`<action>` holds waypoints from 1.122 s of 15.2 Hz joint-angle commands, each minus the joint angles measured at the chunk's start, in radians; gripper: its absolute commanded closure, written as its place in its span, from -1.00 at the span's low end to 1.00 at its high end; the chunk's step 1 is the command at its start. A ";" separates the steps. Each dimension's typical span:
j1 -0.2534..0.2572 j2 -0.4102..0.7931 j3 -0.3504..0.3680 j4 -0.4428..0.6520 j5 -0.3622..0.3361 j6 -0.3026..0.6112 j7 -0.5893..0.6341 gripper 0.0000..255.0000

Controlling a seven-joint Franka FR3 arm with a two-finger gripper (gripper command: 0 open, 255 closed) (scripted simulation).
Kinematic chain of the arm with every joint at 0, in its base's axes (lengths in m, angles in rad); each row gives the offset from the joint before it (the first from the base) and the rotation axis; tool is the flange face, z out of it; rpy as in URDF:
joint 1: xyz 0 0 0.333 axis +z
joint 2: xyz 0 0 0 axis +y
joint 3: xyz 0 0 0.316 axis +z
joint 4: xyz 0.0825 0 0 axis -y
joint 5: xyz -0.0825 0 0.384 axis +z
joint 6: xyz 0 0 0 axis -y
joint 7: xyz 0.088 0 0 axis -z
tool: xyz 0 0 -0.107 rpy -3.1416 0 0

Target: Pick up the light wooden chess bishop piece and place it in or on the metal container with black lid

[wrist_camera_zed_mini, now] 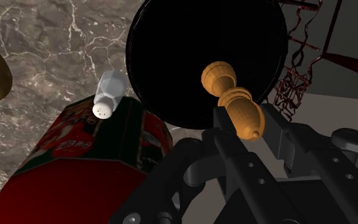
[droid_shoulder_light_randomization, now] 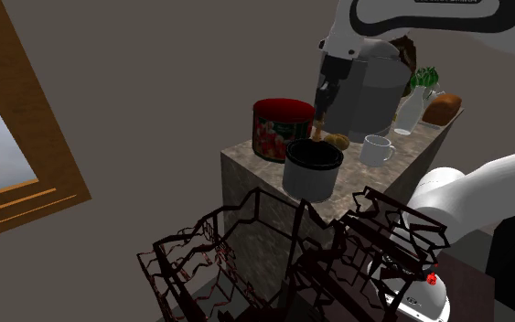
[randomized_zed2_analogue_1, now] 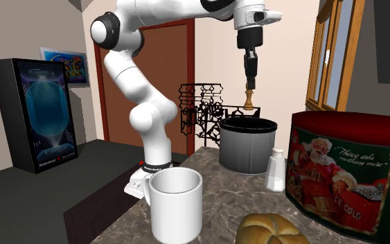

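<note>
The claw (randomized_zed2_analogue_1: 251,82) is pinching the light wooden bishop (randomized_zed2_analogue_1: 250,98) by its head. The base is hanging straight down over the grey container (randomized_zed2_analogue_1: 245,149). From the second exterior view I am seeing a gap between that base and the container's top.

The wrist view is giving what the side look cannot: the bishop (wrist_camera_zed_mini: 232,95) is sitting inside the outline of the black lid (wrist_camera_zed_mini: 184,57), with the claw's (wrist_camera_zed_mini: 252,124) fingers closing on either side of the rounded head.

The shoulder view is showing the layout. The container (droid_shoulder_light_randomization: 312,174) is standing near the counter's (droid_shoulder_light_randomization: 246,174) front edge, with the red tin (droid_shoulder_light_randomization: 281,128) just behind it and a white mug (droid_shoulder_light_randomization: 376,149) beside it.

A salt shaker (randomized_zed2_analogue_1: 276,170) is standing between container and tin.
</note>
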 commanded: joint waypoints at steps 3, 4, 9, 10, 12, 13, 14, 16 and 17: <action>-0.001 -0.013 0.000 -0.061 0.000 0.048 -0.004 1.00; -0.002 -0.016 0.000 -0.077 0.000 0.061 -0.005 1.00; -0.002 -0.022 -0.001 -0.116 0.000 0.094 -0.008 1.00; -0.002 -0.022 -0.001 -0.116 0.000 0.094 -0.008 1.00; -0.002 -0.022 -0.001 -0.116 0.000 0.094 -0.008 1.00; -0.002 -0.022 -0.001 -0.116 0.000 0.094 -0.008 1.00; -0.002 -0.022 -0.001 -0.116 0.000 0.094 -0.008 1.00; -0.002 -0.022 -0.001 -0.116 0.000 0.094 -0.008 -1.00; -0.002 -0.022 -0.001 -0.116 0.000 0.094 -0.008 -1.00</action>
